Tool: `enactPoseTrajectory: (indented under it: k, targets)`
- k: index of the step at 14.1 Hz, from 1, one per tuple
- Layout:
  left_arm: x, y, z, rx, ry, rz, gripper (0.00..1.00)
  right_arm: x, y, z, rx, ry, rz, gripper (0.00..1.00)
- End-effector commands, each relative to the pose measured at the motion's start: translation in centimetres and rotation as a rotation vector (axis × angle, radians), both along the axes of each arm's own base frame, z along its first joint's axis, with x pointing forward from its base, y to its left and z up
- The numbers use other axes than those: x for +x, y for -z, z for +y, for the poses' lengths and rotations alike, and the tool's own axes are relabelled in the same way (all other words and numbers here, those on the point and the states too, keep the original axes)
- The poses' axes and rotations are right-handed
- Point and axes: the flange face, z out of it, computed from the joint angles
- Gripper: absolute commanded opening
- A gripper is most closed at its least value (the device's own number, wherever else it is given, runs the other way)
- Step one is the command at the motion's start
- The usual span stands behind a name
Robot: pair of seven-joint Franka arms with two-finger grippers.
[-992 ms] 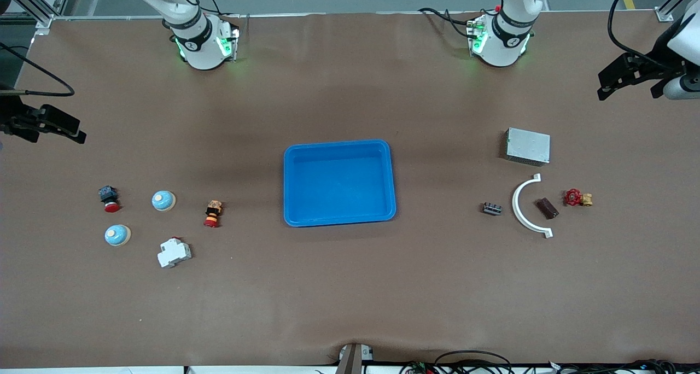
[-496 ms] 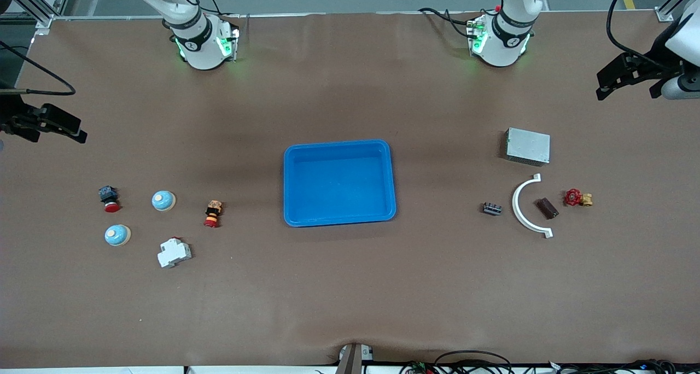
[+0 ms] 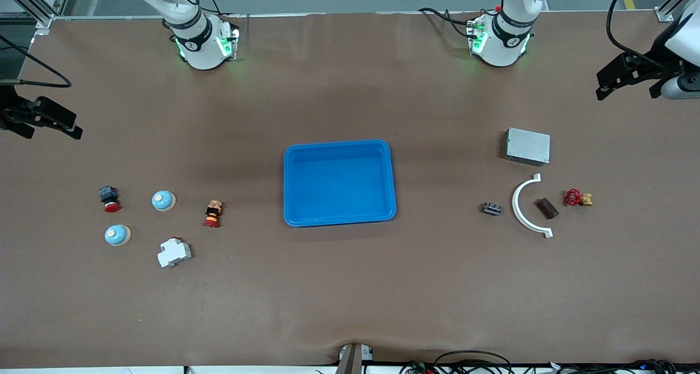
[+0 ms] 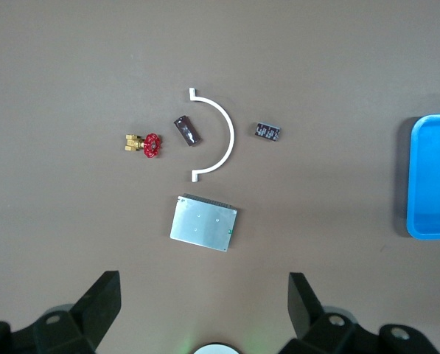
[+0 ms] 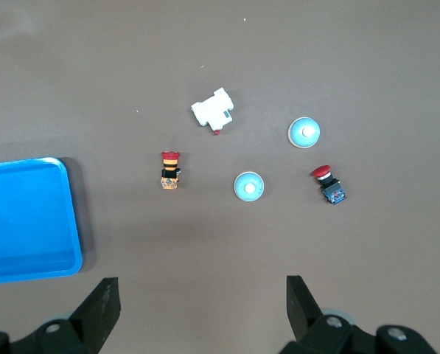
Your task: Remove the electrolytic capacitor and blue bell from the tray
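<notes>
The brown desk [image 3: 350, 286] carries everything. At its middle sits a blue tray [image 3: 339, 144], rectangular with rounded corners.

The left hand [image 3: 629, 79] hangs high over the desk's edge at the left arm's end, its fingers spread wide and holding nothing. The right hand [image 3: 46, 120] hangs over the edge at the right arm's end, also wide and holding nothing.

Toward the left arm's end lies a flat grey metal box [image 3: 528, 146], and nearer the camera a white half-ring bracket [image 3: 524, 210]. Inside the bracket's curve lies the capacitor [image 3: 546, 208], a small dark brown block lying flat at a slant. Just beside it, toward the left arm's end, is a red-handled brass valve [image 3: 577, 198]. Between the bracket and the tray sits a small black terminal block [image 3: 492, 208].

Toward the right arm's end are two bells, both light blue domes with a pale centre on a tan base. One bell [image 3: 163, 200] lies between a red-capped button [image 3: 109, 198] and an orange-bodied button [image 3: 212, 214]. The other bell [image 3: 117, 235] lies nearer the camera, beside a white breaker [image 3: 174, 252].
</notes>
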Motion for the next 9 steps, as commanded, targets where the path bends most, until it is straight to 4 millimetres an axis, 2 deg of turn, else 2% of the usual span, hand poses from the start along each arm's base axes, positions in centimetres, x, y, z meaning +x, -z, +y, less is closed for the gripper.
enactPoseTrajectory:
  k: [1, 9]
  targets:
    - [-0.03, -0.42, -0.12, -0.01, 0.018, 0.002, 1.0, -1.11, -0.56, 0.19, -0.013, 0.003, -0.014, 1.0]
    - [-0.14, -0.46, -0.22, -0.019, 0.017, 0.006, 1.0, -1.16, -0.58, -0.01, -0.016, 0.006, -0.014, 1.0]
